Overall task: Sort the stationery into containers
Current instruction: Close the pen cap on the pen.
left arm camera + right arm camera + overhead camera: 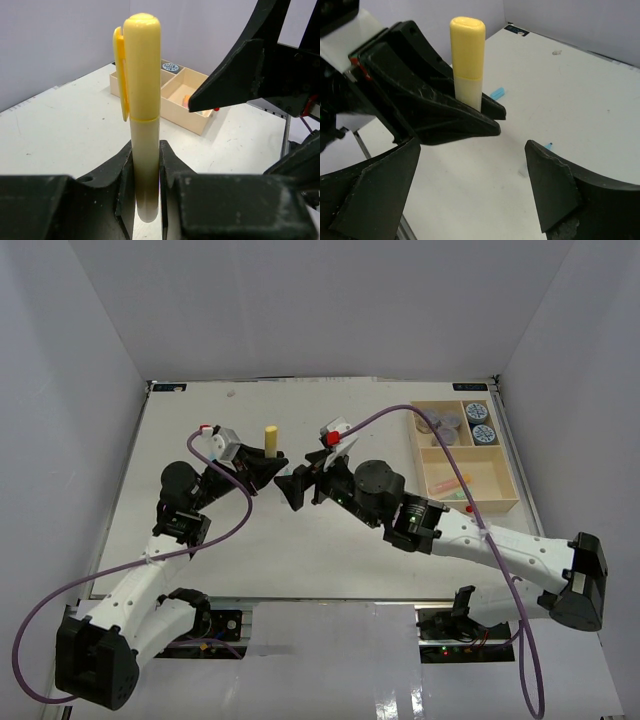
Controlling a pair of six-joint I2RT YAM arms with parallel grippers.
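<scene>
Sorting looks well advanced but not finished. The wooden tray (512, 472) at the table's far right already holds several rolls: grey ones in the top-left section (440, 424) and blue-and-white patterned ones in the two small sections beside it (478, 422), while the larger lower section contains a few pastel pieces, orange and yellow among them (452, 482). The yellow marker (141, 100) remains outside the tray, standing upright near the middle of the table, pinched around its pale lower barrel by the left gripper (145, 165), whose jaws press against it on both sides. The right gripper (470, 185) faces it from just beside, jaws spread wide and gripping nothing, with the marker beyond its fingertips rather than between them. It reads as a handover between the arms, though which way it goes cannot be told. From the right wrist view, a small blue piece (497, 93) lies on the table behind the marker, and another bluish bit (547, 146) peeks out by the right finger; both appear unsorted. So at least the marker and those blue bits are left.
</scene>
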